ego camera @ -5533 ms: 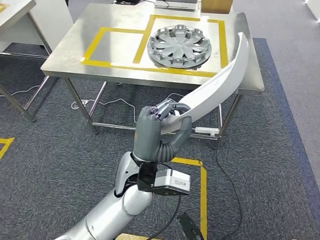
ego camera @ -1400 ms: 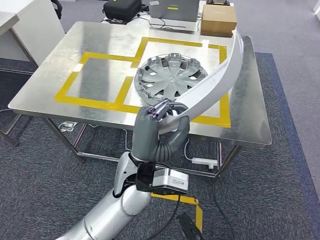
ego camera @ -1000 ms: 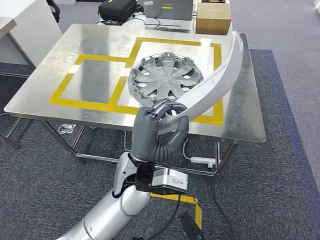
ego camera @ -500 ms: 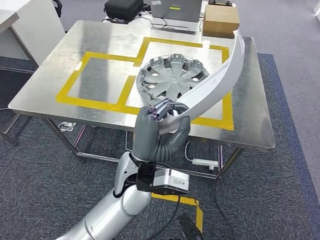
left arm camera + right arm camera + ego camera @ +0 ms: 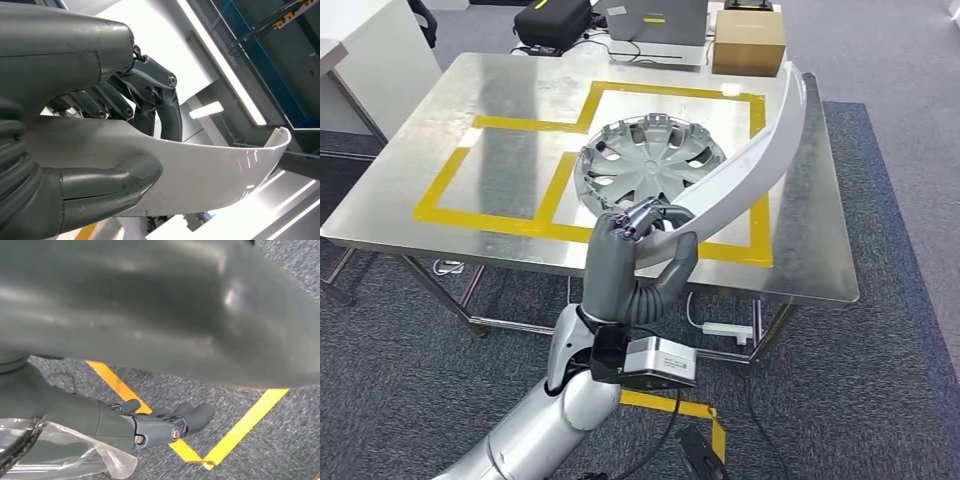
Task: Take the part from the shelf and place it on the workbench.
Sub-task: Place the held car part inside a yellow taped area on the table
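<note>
Left hand (image 5: 633, 262): raised before the robot, fingers (image 5: 166, 102) over the top and thumb under, gripping the near end of the part; the grip and pose match every earlier picture.

Part (image 5: 743, 170): long, curved white trim piece, held in the air, its far tip rising over the workbench near the right edge and back right corner. It touches nothing on the top.

Workbench (image 5: 814, 245): steel top marked with yellow tape rectangles (image 5: 493, 225). Against the picture half a second ago the whole scene has shifted slightly left and down, a move of the camera; over five seconds ago the bench stood much farther off.

Hubcap (image 5: 648, 165): grey, lying flat inside the right taped rectangle, partly crossed by the part in the head view; its place on the top is unchanged.

Right hand (image 5: 166, 427): hanging over grey carpet with yellow floor tape (image 5: 234, 432), fingers loosely extended, holding nothing.

Cardboard box (image 5: 749, 42): beyond the back edge.
</note>
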{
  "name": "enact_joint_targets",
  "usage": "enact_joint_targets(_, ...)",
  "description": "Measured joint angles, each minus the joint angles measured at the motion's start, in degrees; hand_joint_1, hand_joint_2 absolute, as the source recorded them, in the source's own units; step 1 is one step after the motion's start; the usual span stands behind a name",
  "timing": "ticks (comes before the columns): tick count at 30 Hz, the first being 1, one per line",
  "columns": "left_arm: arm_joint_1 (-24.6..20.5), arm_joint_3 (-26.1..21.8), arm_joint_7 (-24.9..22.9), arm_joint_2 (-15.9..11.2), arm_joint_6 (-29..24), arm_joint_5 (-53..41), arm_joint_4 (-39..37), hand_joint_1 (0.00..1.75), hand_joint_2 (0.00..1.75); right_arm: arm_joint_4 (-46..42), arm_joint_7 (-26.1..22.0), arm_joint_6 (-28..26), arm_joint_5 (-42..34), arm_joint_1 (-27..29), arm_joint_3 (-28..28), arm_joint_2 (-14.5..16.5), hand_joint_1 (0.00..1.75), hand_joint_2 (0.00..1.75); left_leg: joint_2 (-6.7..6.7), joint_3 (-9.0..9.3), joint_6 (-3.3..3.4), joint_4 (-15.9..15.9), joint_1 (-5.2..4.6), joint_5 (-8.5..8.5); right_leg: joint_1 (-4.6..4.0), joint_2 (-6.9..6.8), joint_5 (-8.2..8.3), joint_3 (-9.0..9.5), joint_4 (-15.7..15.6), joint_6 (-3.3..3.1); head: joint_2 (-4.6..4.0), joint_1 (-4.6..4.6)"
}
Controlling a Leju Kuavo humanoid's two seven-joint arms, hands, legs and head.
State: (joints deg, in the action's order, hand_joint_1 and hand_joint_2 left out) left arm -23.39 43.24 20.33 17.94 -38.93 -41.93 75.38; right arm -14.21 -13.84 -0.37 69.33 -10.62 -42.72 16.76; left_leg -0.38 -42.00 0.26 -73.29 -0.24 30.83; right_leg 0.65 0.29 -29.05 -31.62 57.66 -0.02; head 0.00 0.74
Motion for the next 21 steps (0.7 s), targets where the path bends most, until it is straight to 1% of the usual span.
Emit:
enact_joint_targets(1,-0.01,0.0,0.0,0.0,0.0,0.01,0.0,1.75,1.75,0.0,0.0,0.0,0.0,0.0,0.01,0.01,0.0,0.0,0.0,1.36,0.28,3.7,-0.03,-2.67,-0.01,0.08,-0.41,0.59,-0.01,0.1,0.0,-0.01)
enact_joint_targets(2,-0.02,0.0,0.0,-0.01,0.0,0.01,0.0,1.75,1.75,0.0,0.0,0.0,0.0,-0.01,0.01,0.02,0.0,0.0,0.01,2.95,0.61,7.45,-0.15,-4.73,-0.04,0.13,-0.82,0.93,-0.05,0.28,0.0,-0.03)
enact_joint_targets(3,-0.03,0.01,0.0,0.01,-0.01,0.02,0.0,1.75,1.75,0.0,0.0,0.0,0.0,-0.06,0.02,0.03,0.0,0.0,0.03,4.42,0.94,10.86,-0.29,-5.95,-0.08,0.18,-1.21,1.29,-0.07,0.56,0.0,-0.03)
enact_joint_targets(4,-0.03,0.02,-0.01,0.03,-0.01,0.03,0.0,1.75,1.75,0.0,0.0,0.0,0.0,-0.13,0.02,0.05,0.0,0.0,0.04,5.33,1.23,12.95,-0.47,-6.28,-0.1,0.16,-1.49,1.46,-0.21,0.87,0.0,-0.06)
enact_joint_targets(5,-0.02,0.02,-0.01,0.07,-0.01,0.05,0.0,1.75,1.75,0.0,0.0,0.0,-0.01,-0.17,0.02,0.06,0.0,0.0,0.04,5.71,1.5,13.84,-0.6,-5.82,-0.12,0.11,-1.51,1.52,-0.2,1.29,0.0,-0.08)
enact_joint_targets(6,-0.01,0.03,-0.01,0.1,-0.01,0.05,0.0,1.75,1.75,0.0,0.0,0.0,-0.01,-0.21,0.02,0.07,0.0,0.0,0.01,5.94,1.79,14.47,-0.63,-5.51,-0.11,0.04,-1.48,1.8,-0.2,1.72,0.0,-0.08)
enact_joint_targets(8,0.0,0.03,0.0,0.19,-0.01,0.02,0.01,1.75,1.75,0.0,-0.01,0.01,-0.02,-0.24,0.03,0.07,0.0,0.0,-0.09,6.67,2.36,15.05,-0.4,-5.24,-0.06,-0.1,-1.9,1.54,0.64,2.36,-0.01,-0.15)
enact_joint_targets(9,-0.01,0.04,0.0,0.21,-0.02,-0.02,0.02,1.75,1.75,0.0,-0.01,0.01,-0.01,-0.29,0.04,0.07,0.0,0.0,-0.11,7.16,2.64,15.22,-0.27,-5.1,-0.05,-0.13,-2.66,0.76,2.16,2.59,0.0,-0.22)
enact_joint_targets(10,-0.02,0.06,0.0,0.24,-0.02,-0.02,0.02,1.75,1.75,0.0,-0.01,0.01,-0.01,-0.34,0.05,0.06,0.0,0.0,-0.11,7.6,2.84,15.32,-0.18,-4.92,-0.02,-0.13,-3.8,-0.86,4.92,2.76,0.0,-0.28)
enact_joint_targets(12,-0.03,0.08,0.0,0.23,-0.01,-0.02,0.02,1.75,1.75,0.0,-0.01,0.0,0.0,-0.24,0.03,0.03,0.0,0.0,-0.1,8.13,3.09,15.3,-0.23,-4.33,-0.01,-0.13,-6.23,-5.68,12.43,3.11,0.0,-0.37)
enact_joint_targets(13,-0.03,0.08,0.0,0.22,0.01,-0.01,0.01,1.75,1.75,0.0,0.0,0.0,0.0,-0.13,0.02,0.02,0.0,0.0,-0.13,8.46,3.11,15.29,-0.26,-3.98,0.0,-0.13,-6.65,-7.94,15.13,3.21,0.0,-0.36)
enact_joint_targets(14,-0.02,0.07,0.0,0.22,0.01,-0.01,0.01,1.75,1.75,0.0,0.0,0.0,0.0,-0.01,0.01,0.01,0.0,0.0,-0.18,8.89,3.11,15.29,-0.28,-3.59,0.0,-0.13,-5.99,-9.32,15.91,3.25,0.0,-0.38)
enact_joint_targets(15,-0.03,0.07,0.0,0.22,0.01,-0.01,0.0,1.75,1.75,0.0,0.0,0.0,0.01,0.04,0.01,0.0,0.0,0.0,-0.23,9.45,3.05,15.28,-0.28,-3.15,0.0,-0.14,-4.1,-9.56,14.46,3.2,0.0,-0.39)
enact_joint_targets(16,-0.03,0.07,0.0,0.22,0.01,-0.01,0.0,1.75,1.75,0.0,0.0,0.0,0.01,0.06,0.01,0.0,0.0,0.0,-0.26,10.15,2.94,15.28,-0.28,-2.64,0.01,-0.17,-1.19,-8.72,10.98,3.12,0.0,-0.38)
enact_joint_targets(17,-0.04,0.07,0.0,0.21,0.01,-0.01,0.0,1.75,1.75,0.0,0.01,0.0,0.01,0.06,0.01,0.0,0.0,0.0,-0.27,10.81,2.76,15.3,-0.28,-2.13,-0.02,-0.21,1.34,-7.51,7.26,3.01,0.0,-0.37)
enact_joint_targets(18,-0.05,0.08,0.0,0.2,0.01,-0.01,0.0,1.75,1.75,0.0,0.01,0.0,0.01,0.0,0.01,0.0,0.0,0.0,-0.26,11.29,2.53,15.29,-0.32,-1.69,-0.13,-0.29,2.66,-6.48,3.77,2.81,0.0,-0.36)
enact_joint_targets(19,-0.05,0.07,0.0,0.2,0.01,-0.01,0.0,1.75,1.75,0.0,0.01,0.0,0.0,-0.03,0.01,-0.01,0.0,0.0,-0.22,11.54,2.22,15.31,-0.35,-1.32,-0.26,-0.37,3.45,-5.61,1.57,2.43,0.0,-0.32)
enact_joint_targets(21,-0.05,0.07,-0.01,0.18,0.0,-0.01,-0.01,1.75,1.75,0.0,0.01,0.0,0.0,-0.03,0.01,-0.02,0.0,0.0,-0.12,11.68,1.6,15.14,-0.42,-1.06,-0.53,-0.42,3.12,-5.04,0.43,1.51,0.0,-0.28)
